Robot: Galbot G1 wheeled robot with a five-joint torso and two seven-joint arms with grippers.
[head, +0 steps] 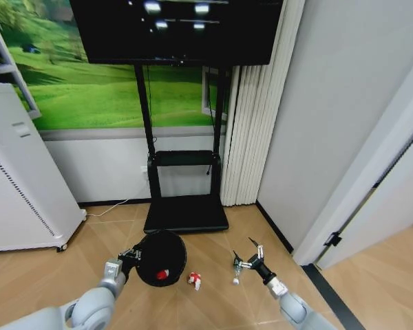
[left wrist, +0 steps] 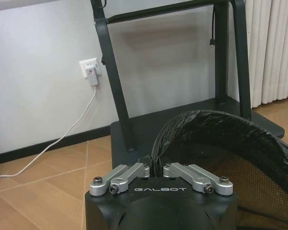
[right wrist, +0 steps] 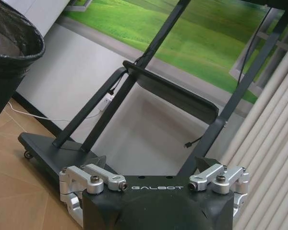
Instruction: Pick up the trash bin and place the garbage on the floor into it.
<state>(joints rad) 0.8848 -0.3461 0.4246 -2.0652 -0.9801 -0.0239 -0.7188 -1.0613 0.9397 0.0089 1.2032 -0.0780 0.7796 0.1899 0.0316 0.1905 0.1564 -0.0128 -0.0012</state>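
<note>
Gripping the trash bin (head: 162, 256), left end effector (head: 132, 256) hides its rim.

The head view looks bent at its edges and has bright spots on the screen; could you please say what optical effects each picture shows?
Head view: wide-angle distortion bows the door frame, and ceiling lights glare on the dark screen. Left wrist view: the TV stand throws a soft shadow on the wall; the trash bin liner is sharp. Right wrist view: the right end effector looks crisp, the meadow mural softer.
</note>
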